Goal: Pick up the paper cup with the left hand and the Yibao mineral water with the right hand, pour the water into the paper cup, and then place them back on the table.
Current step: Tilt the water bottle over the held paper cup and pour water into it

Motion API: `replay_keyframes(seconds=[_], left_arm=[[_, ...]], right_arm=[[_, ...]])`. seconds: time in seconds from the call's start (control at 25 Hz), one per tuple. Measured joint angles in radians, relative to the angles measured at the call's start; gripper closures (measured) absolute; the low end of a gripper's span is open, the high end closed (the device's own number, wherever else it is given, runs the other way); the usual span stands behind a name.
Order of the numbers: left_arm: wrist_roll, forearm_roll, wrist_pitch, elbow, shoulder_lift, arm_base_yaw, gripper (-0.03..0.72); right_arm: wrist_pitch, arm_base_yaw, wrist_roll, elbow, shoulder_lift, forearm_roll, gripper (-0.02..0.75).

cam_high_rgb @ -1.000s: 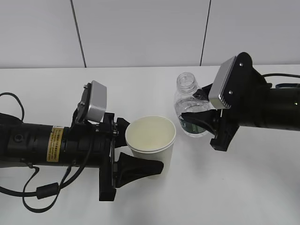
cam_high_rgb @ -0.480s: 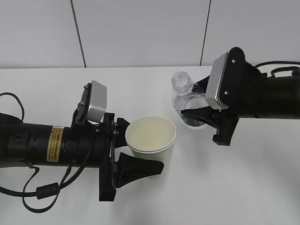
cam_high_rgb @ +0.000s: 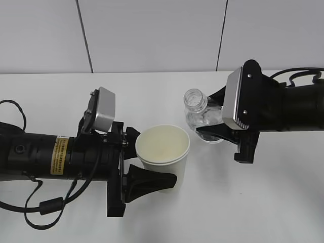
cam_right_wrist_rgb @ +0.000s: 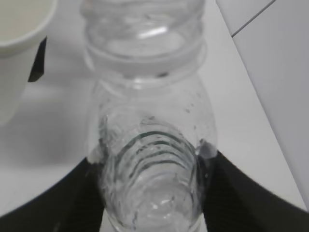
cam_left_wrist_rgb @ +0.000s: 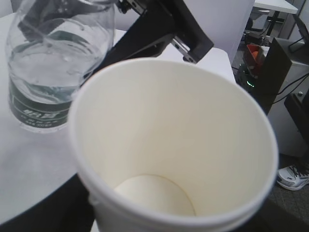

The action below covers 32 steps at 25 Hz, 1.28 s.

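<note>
Bare white table (cam_high_rgb: pixel 263 202) lies open around both arms. The left hand (cam_high_rgb: pixel 152 164) clamps its fingers on the paper cup (cam_high_rgb: pixel 163 154), upright. Just right of the cup's rim, the right hand (cam_high_rgb: pixel 217 121) grips the Yibao mineral water (cam_high_rgb: pixel 200 112), its neck tilted cupward

A white wall (cam_high_rgb: pixel 152 35) stands at the back, with thin dark lines (cam_high_rgb: pixel 85 35) running down it between the panels. In the left wrist view, a dark box with a small green light (cam_left_wrist_rgb: pixel 248 83) sits off to the side, near a grey shoe (cam_left_wrist_rgb: pixel 293 177) on the floor.
</note>
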Motion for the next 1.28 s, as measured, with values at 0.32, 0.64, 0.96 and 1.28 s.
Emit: replay_keyframes(seconds=[0.32,0.64,0.96,1.28], left_arm=[[0.000,-0.001,0.003,0.000,0.000,0.000,0.253],[0.000,-0.007,0.003,0.000,0.000,0.000,0.253],[0.000,-0.012,0.003,0.000,0.000,0.000,0.253],[0.000,-0.013,0.004,0.000,0.000,0.000,0.253]], right_arm=[[-0.004,0.000,0.001,-0.048,0.000,-0.036,0.304],[-0.006,0.000,0.001,-0.058,0.000,-0.095,0.305],[-0.008,0.000,0.001,-0.069,-0.016,-0.113,0.305],[-0.014,0.000,0.001,-0.120,-0.022,-0.164,0.305]])
